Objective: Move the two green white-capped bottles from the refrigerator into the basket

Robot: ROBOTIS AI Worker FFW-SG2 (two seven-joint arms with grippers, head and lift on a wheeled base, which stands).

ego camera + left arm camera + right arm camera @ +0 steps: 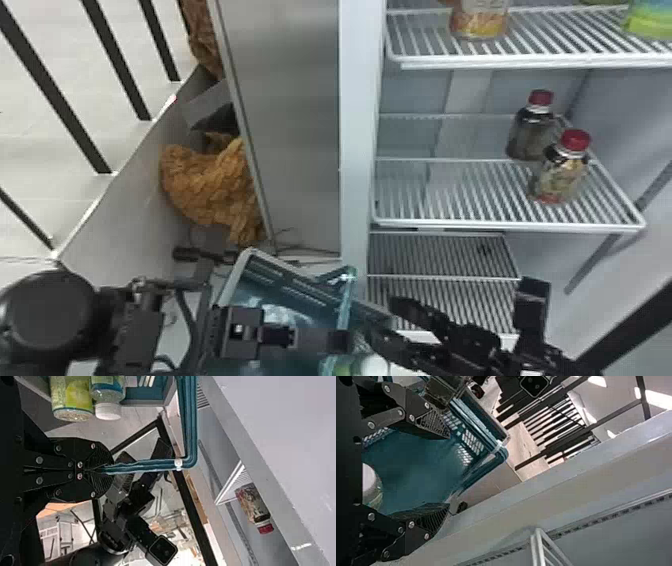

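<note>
In the head view, the left claw is closed by the rim of the teal basket, at the refrigerator's open front. The right claw is beside the basket's refrigerator side, its fingers apart. A green white-capped bottle is at the bottom edge, within the basket, just beside the right claw's fingers. On the refrigerator's middle shelf, two red-capped bottles stand upright close together, one nearer the front. The shelf above holds an orange-labelled container and a yellow-green item, partly in view.

In the left wrist view, the claw's fingers are together, with the thin teal rim by their tips. Two green-labelled containers lie side by side, well apart from those tips: one shows a white cap; the other has its cap end hidden. The right arm is farther off, and a red-capped bottle shows on the refrigerator shelf.

In the right wrist view, the claw's fingers stand wide apart with nothing clamped between the tips. The basket's interior lies beyond them. A white-capped bottle, partly hidden, is nearer the claw's base than its tips.
</note>
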